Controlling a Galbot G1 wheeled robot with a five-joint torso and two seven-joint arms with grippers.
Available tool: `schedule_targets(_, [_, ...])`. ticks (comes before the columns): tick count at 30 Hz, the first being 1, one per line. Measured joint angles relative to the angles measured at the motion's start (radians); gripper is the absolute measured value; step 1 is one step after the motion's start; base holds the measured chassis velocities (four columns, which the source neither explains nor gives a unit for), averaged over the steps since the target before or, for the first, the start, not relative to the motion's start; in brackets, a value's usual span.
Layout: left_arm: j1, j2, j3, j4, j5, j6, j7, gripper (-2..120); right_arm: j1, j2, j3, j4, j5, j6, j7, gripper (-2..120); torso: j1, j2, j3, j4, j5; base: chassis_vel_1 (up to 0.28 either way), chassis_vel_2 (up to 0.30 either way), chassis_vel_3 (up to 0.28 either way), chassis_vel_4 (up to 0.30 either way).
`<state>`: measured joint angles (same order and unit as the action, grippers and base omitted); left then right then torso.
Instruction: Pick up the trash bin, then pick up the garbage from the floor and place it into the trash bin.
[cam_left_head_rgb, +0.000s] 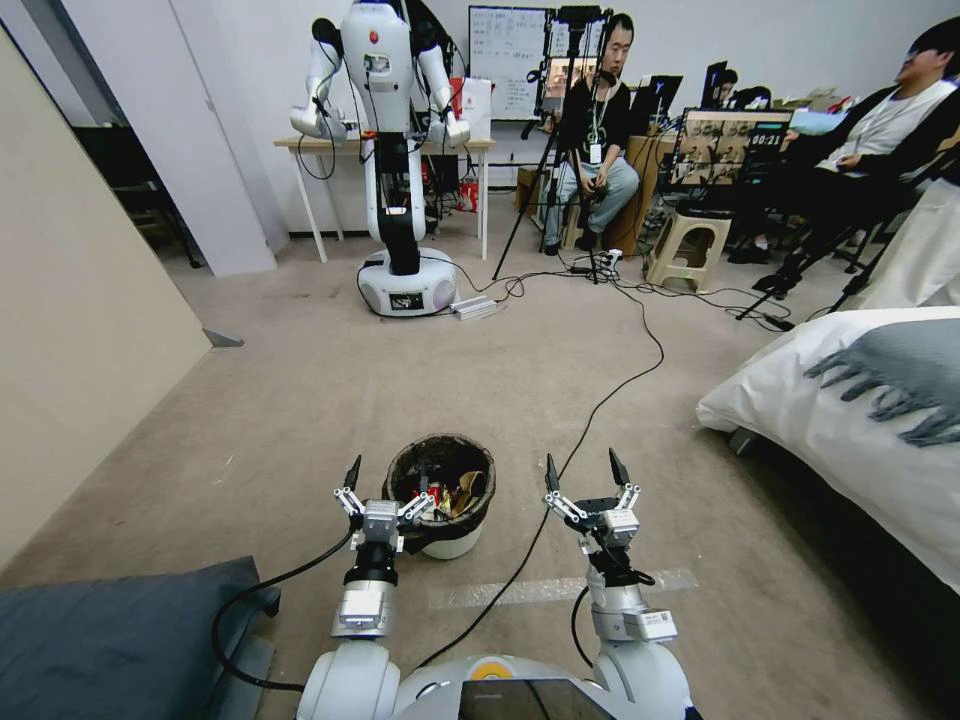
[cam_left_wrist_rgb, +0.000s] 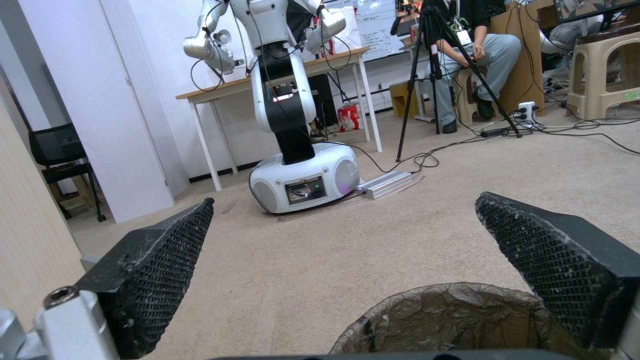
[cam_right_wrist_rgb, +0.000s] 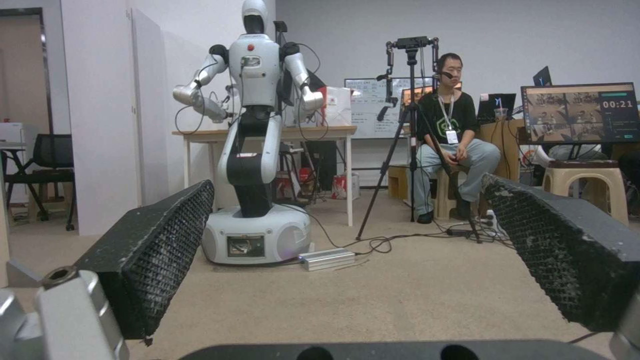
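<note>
The trash bin (cam_left_head_rgb: 452, 545), a small white bucket with a black liner over its rim, stands on the carpet just ahead of me. Garbage (cam_left_head_rgb: 458, 492) lies inside it: red-and-white wrappers and tan paper. My left gripper (cam_left_head_rgb: 388, 485) is open at the bin's left rim, one finger reaching over the liner's edge. In the left wrist view the liner rim (cam_left_wrist_rgb: 453, 315) sits low between the spread fingers of the left gripper (cam_left_wrist_rgb: 345, 200). My right gripper (cam_left_head_rgb: 583, 470) is open over bare carpet to the right of the bin, and the right gripper (cam_right_wrist_rgb: 347, 182) holds nothing.
A black cable (cam_left_head_rgb: 600, 400) runs across the floor past the bin's right side. A bed with a white duvet (cam_left_head_rgb: 850, 430) fills the right, a dark cushion (cam_left_head_rgb: 120, 630) the near left, a beige panel (cam_left_head_rgb: 80, 350) the left. Another robot (cam_left_head_rgb: 400, 150) stands ahead by a table.
</note>
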<state>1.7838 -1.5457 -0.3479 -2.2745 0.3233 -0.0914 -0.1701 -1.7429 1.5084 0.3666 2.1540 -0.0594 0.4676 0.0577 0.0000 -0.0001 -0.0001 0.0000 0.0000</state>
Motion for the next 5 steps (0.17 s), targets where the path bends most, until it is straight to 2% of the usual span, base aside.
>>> schedule_targets(5, [0.000, 0.000, 0.000, 0.000, -0.001, 0.001, -0.001, 100, 0.000, 0.000, 0.000, 0.000, 0.000, 0.000, 0.000, 100, 0.000, 0.000, 0.000, 0.0000, 0.0000, 0.000, 0.000, 0.000, 0.000])
